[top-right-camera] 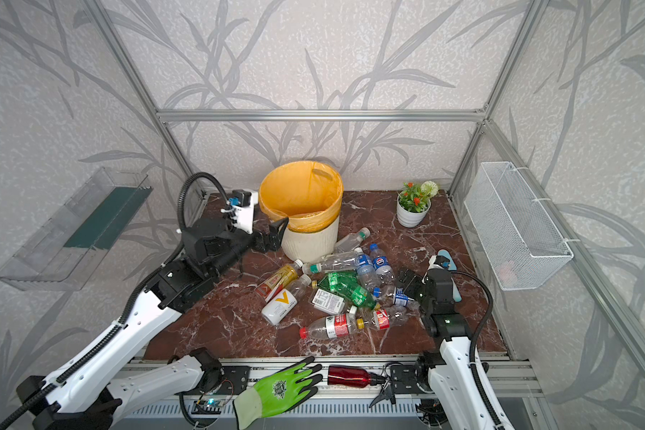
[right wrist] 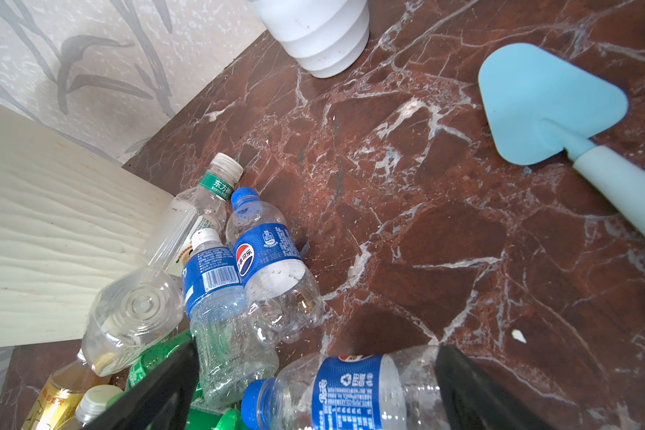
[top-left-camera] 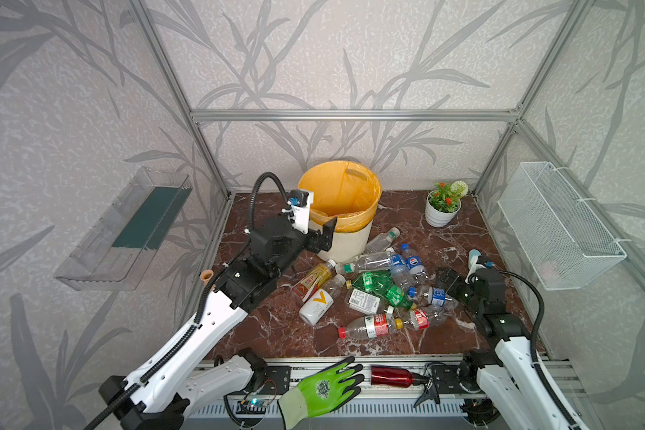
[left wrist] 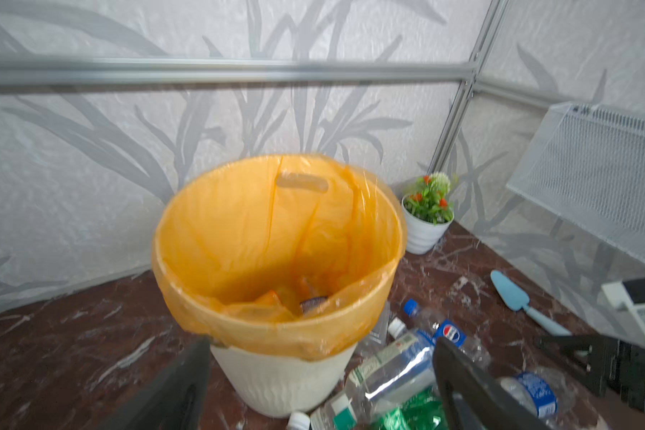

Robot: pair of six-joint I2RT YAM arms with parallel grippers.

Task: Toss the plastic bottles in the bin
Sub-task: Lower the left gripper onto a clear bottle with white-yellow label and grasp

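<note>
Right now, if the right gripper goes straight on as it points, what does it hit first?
Probably the blue-labelled bottle lying on its side right ahead of the open right gripper; depth is unclear, but nothing shows in between.

White flowerpot [top-left-camera: 439, 217] w/ plant [top-left-camera: 445, 195], far right on marble desk [top-left-camera: 276, 335]. Light-blue trowel [right wrist: 548, 104] flat nr right edge. Green glove [top-left-camera: 326, 391] & red metal bottle [top-left-camera: 391, 376] side by side on near rail [top-left-camera: 559, 374]. Wire basket [top-left-camera: 559, 223] right wall, clear tray [top-left-camera: 123, 231] left wall.

Past the parted jaws of the left gripper [left wrist: 323, 342], the contents of the bin [left wrist: 276, 376] blur into orange shapes — nothing nameable — and the blue-labelled bottle [right wrist: 350, 391] between the jaws of the right gripper [right wrist: 317, 346] runs off the picture's edge.
</note>
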